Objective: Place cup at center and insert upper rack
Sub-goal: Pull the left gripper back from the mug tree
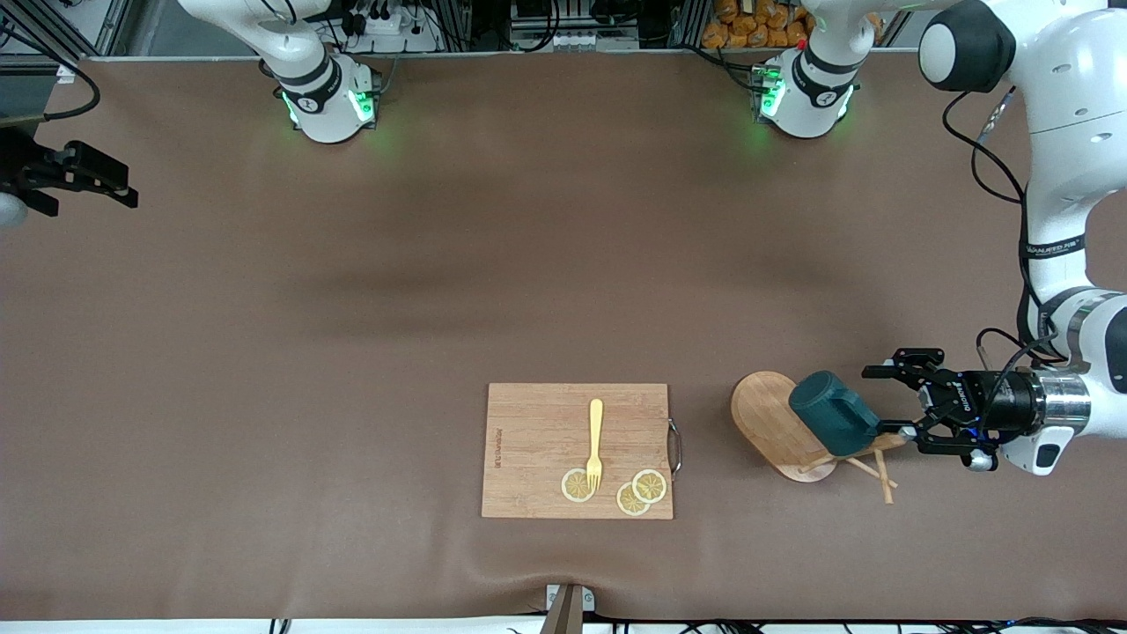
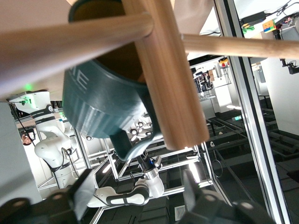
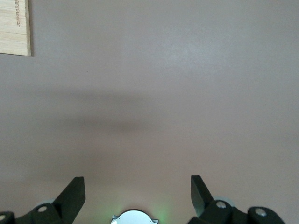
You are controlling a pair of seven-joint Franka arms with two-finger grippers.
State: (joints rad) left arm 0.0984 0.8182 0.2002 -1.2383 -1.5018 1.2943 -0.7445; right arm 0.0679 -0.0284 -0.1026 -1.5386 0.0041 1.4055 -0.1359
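— Brown cloth covers the whole table (image 1: 352, 352). What's closest to us?

— That cutting board (image 1: 537, 423), with a yellow fork (image 1: 595, 443) and lemon slices (image 1: 641, 492) on it.

— And the cup (image 1: 832, 412)?

— Beside the board, toward the left arm's end. It hangs on the upper rack (image 1: 775, 423), which stands upright on the cloth.

— Is anything grabbing it?

— No. The left gripper (image 1: 885, 401) sits right at the rack's top, fingers spread wide. The right gripper (image 1: 88, 180) waits at the right arm's end, well away from the board, fingers wide apart too.

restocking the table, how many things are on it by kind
cutting board: 1
fork: 1
lemon slices: 3
mug tree: 1
cup: 1
total: 7
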